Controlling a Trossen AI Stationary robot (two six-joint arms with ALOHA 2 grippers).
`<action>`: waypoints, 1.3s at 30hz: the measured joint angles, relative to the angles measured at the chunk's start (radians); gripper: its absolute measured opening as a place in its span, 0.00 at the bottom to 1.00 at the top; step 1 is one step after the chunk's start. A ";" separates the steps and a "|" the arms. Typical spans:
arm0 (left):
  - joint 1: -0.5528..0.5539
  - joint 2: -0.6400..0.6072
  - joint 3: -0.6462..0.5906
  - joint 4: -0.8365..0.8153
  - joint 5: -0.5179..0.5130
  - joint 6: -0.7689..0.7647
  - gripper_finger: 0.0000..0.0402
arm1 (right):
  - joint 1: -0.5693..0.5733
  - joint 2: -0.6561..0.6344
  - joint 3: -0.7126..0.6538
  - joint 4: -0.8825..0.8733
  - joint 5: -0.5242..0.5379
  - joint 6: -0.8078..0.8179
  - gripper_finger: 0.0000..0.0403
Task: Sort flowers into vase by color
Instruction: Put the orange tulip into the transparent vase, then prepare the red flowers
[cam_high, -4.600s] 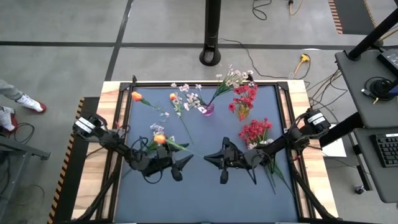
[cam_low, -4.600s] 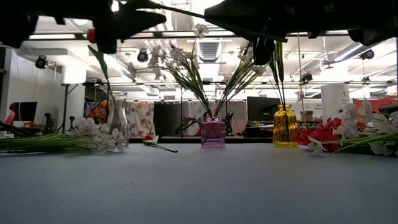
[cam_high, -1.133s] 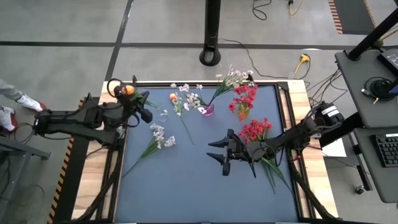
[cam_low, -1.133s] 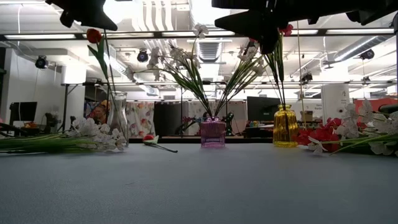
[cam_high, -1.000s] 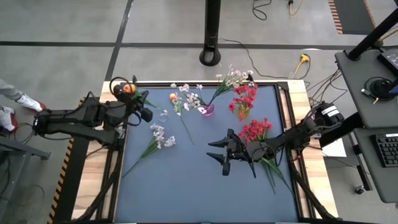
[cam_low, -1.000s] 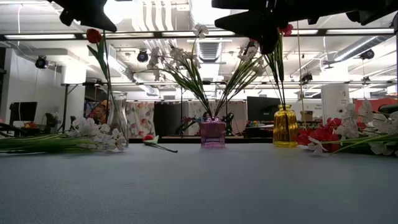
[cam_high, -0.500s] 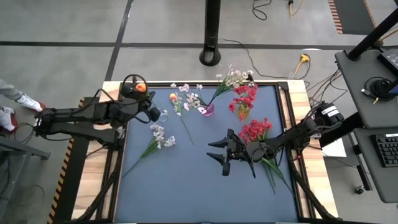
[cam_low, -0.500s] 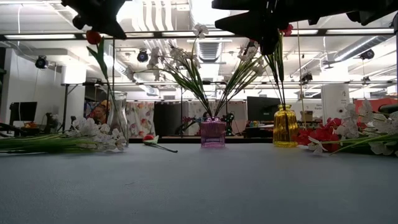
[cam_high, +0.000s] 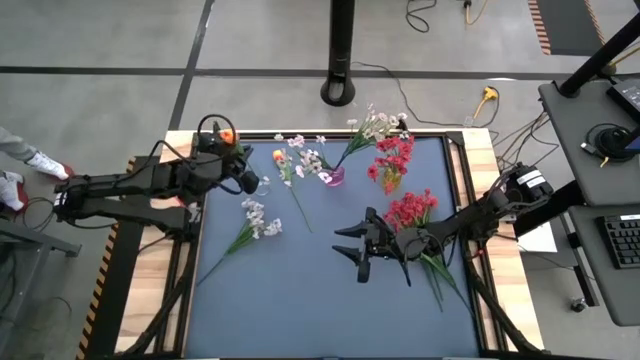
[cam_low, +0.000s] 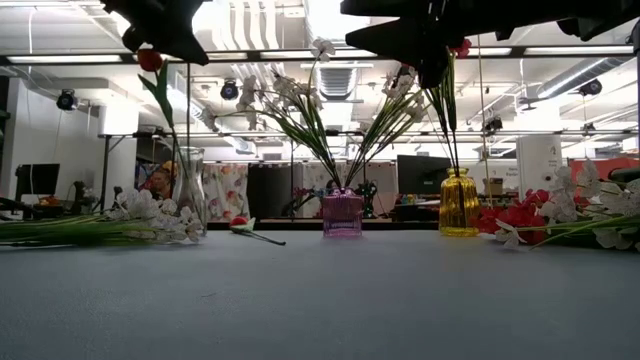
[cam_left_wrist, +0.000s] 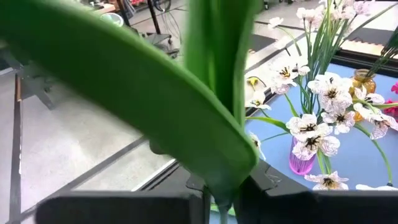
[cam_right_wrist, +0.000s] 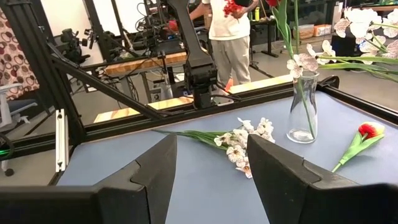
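The blue tabletop (cam_high: 320, 300) carries three vases: a clear glass vase (cam_right_wrist: 304, 109), a pink vase (cam_low: 342, 214) filled with white sprays, and a yellow vase (cam_low: 459, 203) holding red blossoms.

Loose flowers lie flat: one white spray (cam_high: 250, 222) near the left side, a red cluster (cam_high: 412, 210) on the right, and one orange tulip (cam_right_wrist: 360, 138) lying near the clear vase.

The left gripper (cam_high: 232, 160) holds a second tulip (cam_low: 151, 62) upright over the clear vase, jaws closed on its stem; the left wrist view shows mostly its green leaf.

The right gripper (cam_right_wrist: 211, 162) hovers mid-table, jaws spread wide and empty.

The right wrist view shows a person (cam_right_wrist: 229, 31) beyond the table.
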 joint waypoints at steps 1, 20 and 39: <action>0.000 0.000 0.000 0.000 0.000 0.000 0.09 | 0.000 0.000 0.000 0.000 0.000 0.000 0.47; -0.015 0.001 0.107 -0.052 0.033 0.011 0.47 | 0.000 0.000 0.000 -0.004 0.000 -0.001 0.47; -0.297 0.151 0.441 -0.277 0.018 -0.004 0.48 | 0.022 0.000 0.003 -0.039 -0.008 0.041 0.47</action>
